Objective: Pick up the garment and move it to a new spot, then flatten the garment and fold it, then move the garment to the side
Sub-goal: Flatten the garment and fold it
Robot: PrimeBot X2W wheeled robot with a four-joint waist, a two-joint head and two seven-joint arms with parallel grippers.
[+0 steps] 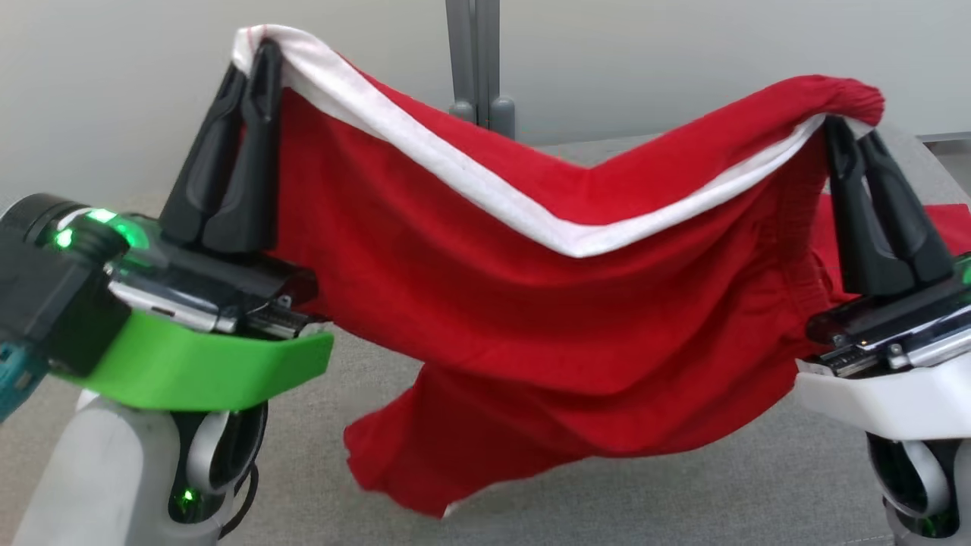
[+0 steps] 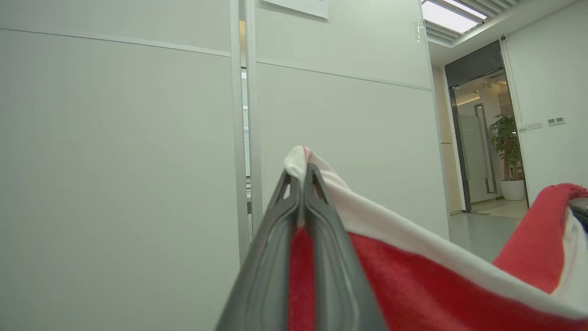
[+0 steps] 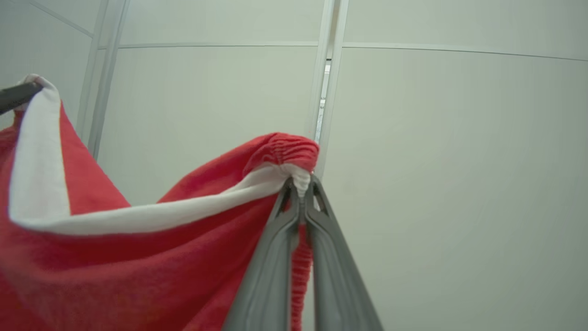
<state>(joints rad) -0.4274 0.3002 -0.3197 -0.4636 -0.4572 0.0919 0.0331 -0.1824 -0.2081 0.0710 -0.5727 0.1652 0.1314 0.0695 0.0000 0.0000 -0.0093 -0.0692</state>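
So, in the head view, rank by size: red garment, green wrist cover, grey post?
Largest: red garment
Next: green wrist cover, though nearness to the camera inflates it
Smallest: grey post

- counter: grey, matte, cloth-like top, spans the lower part of the head view; far edge runs along a pale wall.
- lying on it, far right: flat red cloth, only a strip visible. Can't tell if it's part of the garment.
- garment's lowest hem hangs down close to the counter top, front-centre; contact can't be confirmed.
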